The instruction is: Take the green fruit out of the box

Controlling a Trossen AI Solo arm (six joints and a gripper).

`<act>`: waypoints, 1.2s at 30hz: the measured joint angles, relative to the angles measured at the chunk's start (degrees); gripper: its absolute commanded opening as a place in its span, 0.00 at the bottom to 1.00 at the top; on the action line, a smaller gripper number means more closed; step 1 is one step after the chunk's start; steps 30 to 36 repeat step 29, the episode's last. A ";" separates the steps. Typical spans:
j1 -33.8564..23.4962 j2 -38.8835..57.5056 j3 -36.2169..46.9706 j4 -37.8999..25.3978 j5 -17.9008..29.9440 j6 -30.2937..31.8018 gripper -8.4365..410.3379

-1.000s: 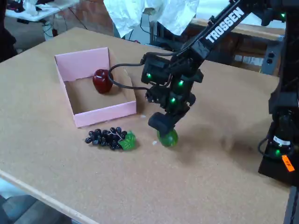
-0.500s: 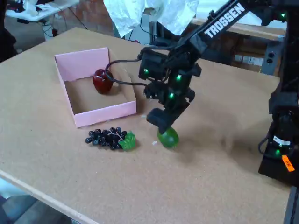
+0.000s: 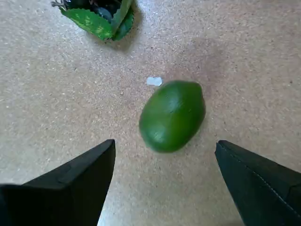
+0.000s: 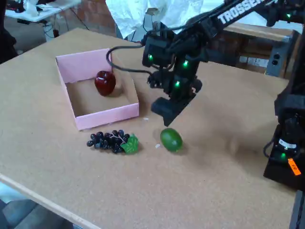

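Observation:
The green fruit [image 4: 171,140] lies on the tabletop to the right of the pink box [image 4: 108,114], outside it. In the wrist view the green fruit [image 3: 172,116] rests on its side on the board, free of the fingers. My gripper [image 4: 167,114] hangs open a short way above the fruit, nothing held. Both black fingertips [image 3: 77,176] frame the bottom of the wrist view, with the gripper [image 3: 164,181] wide apart.
A red apple [image 4: 105,82] sits inside the box. A dark grape bunch [image 4: 110,141] with a green leaf [image 3: 99,20] lies in front of the box, left of the fruit. A small white speck [image 3: 154,81] lies by the fruit. Black equipment [image 4: 286,138] stands at right.
The gripper was down around the green fruit; it has risen up and away, leaving the fruit lying on the table.

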 measured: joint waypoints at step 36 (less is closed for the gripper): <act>0.35 -2.36 1.81 -3.65 1.16 0.63 0.15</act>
